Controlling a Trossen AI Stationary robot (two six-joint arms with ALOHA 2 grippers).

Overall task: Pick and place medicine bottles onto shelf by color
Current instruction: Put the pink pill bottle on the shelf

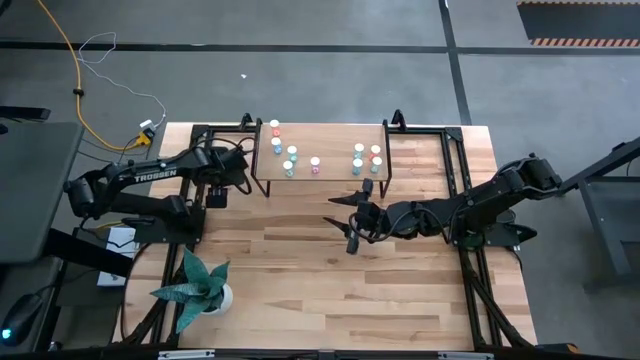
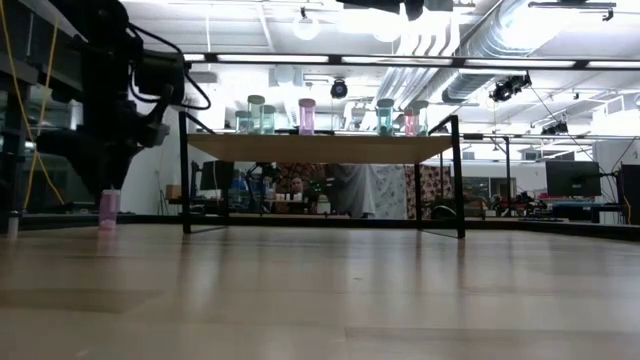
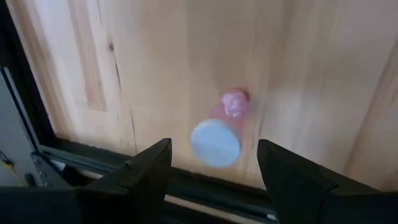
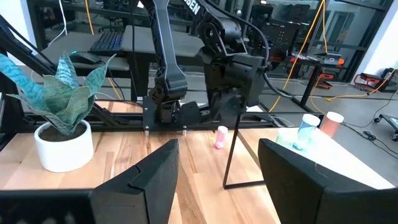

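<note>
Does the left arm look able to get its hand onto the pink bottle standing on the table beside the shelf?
Probably yes. The left hand hangs open right above the pink bottle, its white cap showing between the fingers, with nothing between them; the shelf stands off to one side.

From my remote station I count one shelf [image 1: 335, 140], at the twelve o'clock side of the one table [image 1: 300, 290]. It carries four bottles [image 1: 288, 160] clustered toward its nine o'clock end and one pink-bodied bottle [image 1: 315, 164] near the middle. A second cluster [image 1: 366, 158] sits toward three o'clock, four or five strong, packed too tight for me to settle. One more pink bottle [image 3: 219, 130] stands on the table off the shelf's nine o'clock end. I count one potted plant [image 1: 200, 285] at seven o'clock, and two arms with one gripper each: left gripper [image 3: 214, 144], right gripper [image 4: 217, 144].
</note>
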